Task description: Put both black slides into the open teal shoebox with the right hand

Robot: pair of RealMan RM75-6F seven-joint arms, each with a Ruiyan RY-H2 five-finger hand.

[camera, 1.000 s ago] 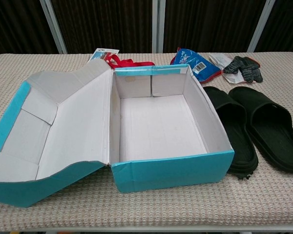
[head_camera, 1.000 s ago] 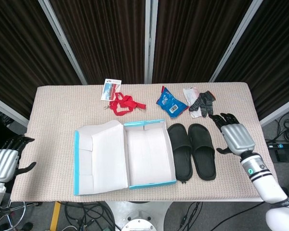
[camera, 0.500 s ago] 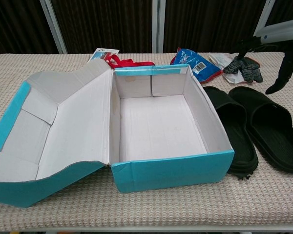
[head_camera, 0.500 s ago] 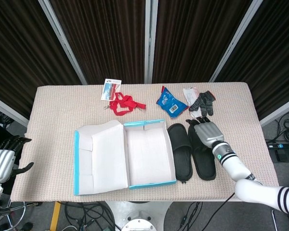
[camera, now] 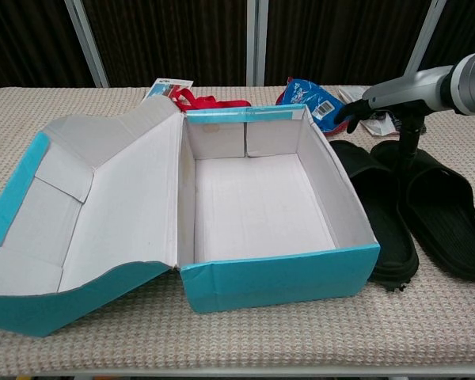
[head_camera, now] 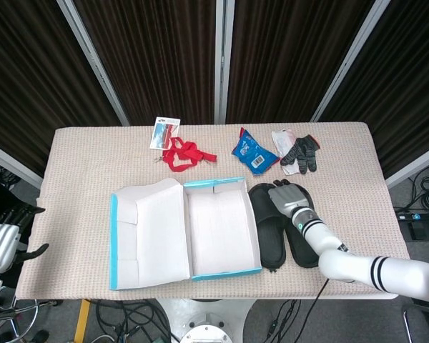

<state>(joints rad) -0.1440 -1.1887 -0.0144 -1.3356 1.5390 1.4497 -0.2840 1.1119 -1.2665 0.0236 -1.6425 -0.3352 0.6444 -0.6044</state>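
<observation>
Your right hand [head_camera: 289, 197] is hovering empty, fingers apart, over the two black slides [head_camera: 284, 223] beside the teal shoebox [head_camera: 223, 227]. They are likely light, flexible rubber: pinch the strap.

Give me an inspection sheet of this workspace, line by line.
Surface: table with beige woven cover.
Job's things: teal shoebox open, inside bare; two black slides side by side right of it.
Clutter: red lanyard, card, blue packet, gloves along the far edge.
Hands: right hand over the slides, grip unclear; left hand off the table's left edge, empty.
Cables: on the floor.
Surroundings: dark curtains.
</observation>
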